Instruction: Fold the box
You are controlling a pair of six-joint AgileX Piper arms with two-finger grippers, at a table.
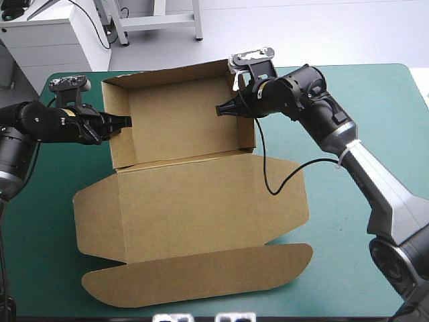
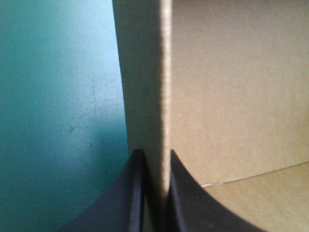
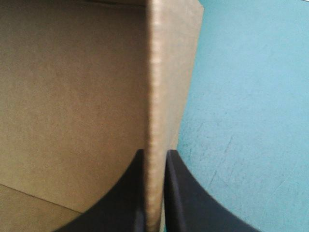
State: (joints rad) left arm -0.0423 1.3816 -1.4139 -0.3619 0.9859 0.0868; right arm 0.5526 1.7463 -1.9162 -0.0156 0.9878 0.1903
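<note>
The brown box (image 1: pixel 188 194) is held up above the teal-green cover as an open tray at the far side, with its lid and front flap spread flat toward the near edge. My left gripper (image 1: pixel 126 121) pinches the tray's left wall (image 2: pixel 145 87); its black fingers (image 2: pixel 126 198) are all but shut with the board between them. On the opposite side my right gripper (image 1: pixel 221 109) clamps the upright right wall (image 3: pixel 166 72), one black finger (image 3: pixel 186 198) outside it, the other inside the tray. Both side walls stand raised.
The rounded front flap (image 1: pixel 201 275) reaches close to the table's near edge. Bare teal-green cover (image 1: pixel 375 100) lies to the right of the box and a strip (image 1: pixel 40 221) to its left.
</note>
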